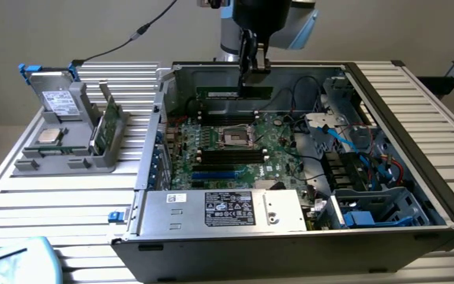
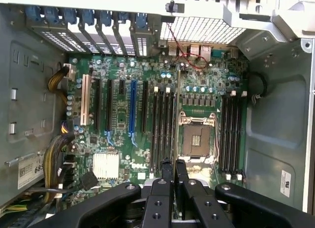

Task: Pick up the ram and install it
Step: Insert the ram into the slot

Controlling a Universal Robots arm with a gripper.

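The likeliest fault, by judgement, is a missed seating. The ram point(image 1: 229, 93) is a long thin board pinched at one short stretch of its upper edge, right of its middle. Any small twist in that grip would put its lower edge across a slot rather than into it. If pressed down that way, it could ride over a slot wall, bend, or slide between the fingers. A reversed notch or a closed latch would block it just as surely, though neither can be made out here. The open processor socket point(image 1: 235, 137) lies just below the stick in the exterior view. A slip toward it would be costly. The loose black cables point(image 1: 290, 97) to the exterior view's right could also snag the board's end.

The arm comes down from the top centre of the exterior view into the open computer case point(image 1: 416, 148). The gripper point(image 1: 253, 83) points straight down and is closed tight on the ram. The ram hangs level across the upper centre of that frame, over the motherboard point(image 1: 250, 160) near the case's back wall. It appears to sit above the upper bank of memory slots point(image 1: 227, 112), but whether it touches them cannot be told. In the wrist view the fingers point(image 2: 165, 169) stand together, with the board below them.
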